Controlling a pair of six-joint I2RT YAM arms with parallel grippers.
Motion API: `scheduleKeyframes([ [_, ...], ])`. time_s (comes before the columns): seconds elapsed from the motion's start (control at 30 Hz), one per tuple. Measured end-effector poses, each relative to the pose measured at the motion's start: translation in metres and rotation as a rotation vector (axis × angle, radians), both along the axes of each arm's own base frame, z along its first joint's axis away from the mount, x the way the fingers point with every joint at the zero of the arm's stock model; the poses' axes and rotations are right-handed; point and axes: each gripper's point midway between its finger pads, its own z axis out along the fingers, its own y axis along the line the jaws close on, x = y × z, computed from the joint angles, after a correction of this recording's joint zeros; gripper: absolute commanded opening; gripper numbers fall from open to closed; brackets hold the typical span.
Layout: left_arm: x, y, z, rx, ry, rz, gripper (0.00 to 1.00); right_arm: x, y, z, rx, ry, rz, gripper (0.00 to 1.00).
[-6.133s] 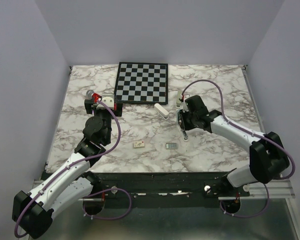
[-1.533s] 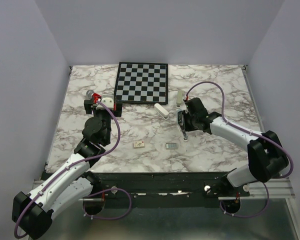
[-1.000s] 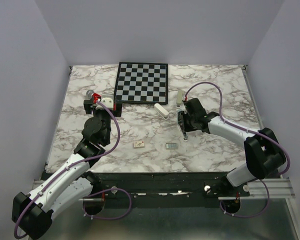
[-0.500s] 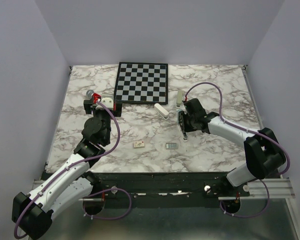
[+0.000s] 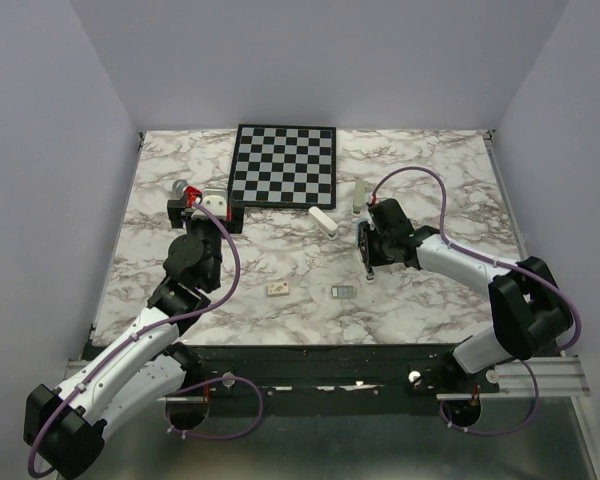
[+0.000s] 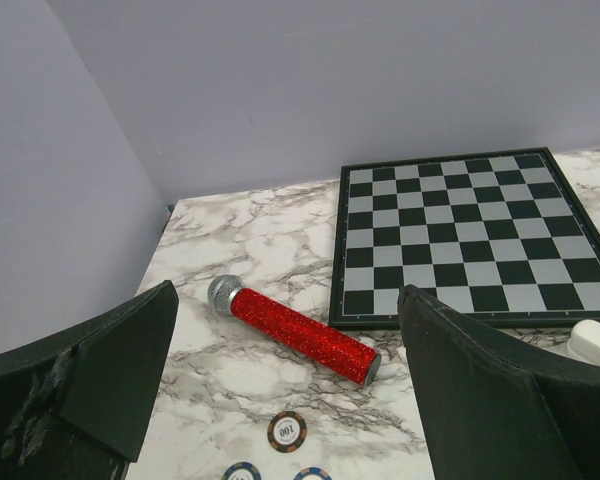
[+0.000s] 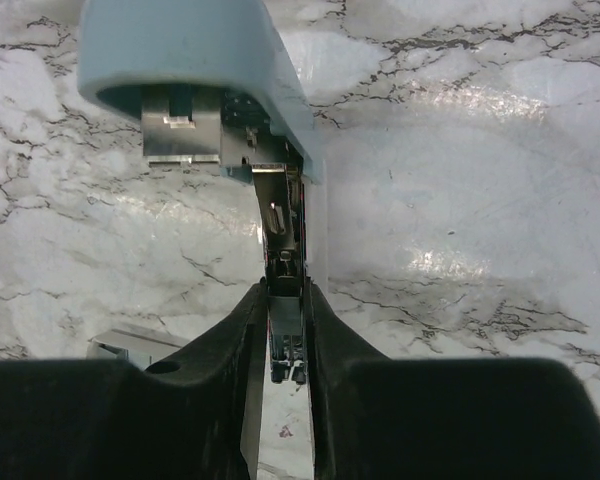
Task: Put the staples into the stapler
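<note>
Right jaws opening around a staple strip at the metal rail of the stapler (image 7: pixel 195 60), whose blue top is swung open. Over the last 6 s the right wrist has crept slightly down, shifting the stapler a touch. Other staples lie on the tabletop (image 5: pixel 280 250), just beside the stapler's near tip. Left jaws apart, idle, well left of the stapler. Judgement: rail exposed, loading under way.
</note>
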Motion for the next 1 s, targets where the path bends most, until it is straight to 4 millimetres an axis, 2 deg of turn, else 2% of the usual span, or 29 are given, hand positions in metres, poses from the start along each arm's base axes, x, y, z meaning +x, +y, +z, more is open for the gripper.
scheduleKeyframes([
  [0.03, 0.000, 0.000, 0.000, 0.000, 0.000, 0.000, 0.99, 0.000, 0.000, 0.000, 0.001, 0.001, -0.002, 0.33],
  [0.17, 0.000, 0.000, 0.000, 0.000, 0.000, 0.000, 0.99, -0.005, -0.003, -0.001, -0.004, 0.019, -0.005, 0.38],
  [0.43, 0.000, 0.000, 0.000, -0.001, 0.000, 0.000, 0.99, -0.005, -0.008, 0.002, -0.018, 0.011, -0.037, 0.38],
  [0.7, -0.001, 0.001, 0.002, -0.005, -0.006, 0.000, 0.99, 0.010, -0.009, 0.012, -0.027, -0.012, -0.075, 0.38],
  [1.0, -0.002, 0.001, 0.003, -0.006, -0.009, 0.000, 0.99, 0.009, -0.009, -0.004, -0.050, 0.037, -0.086, 0.38],
])
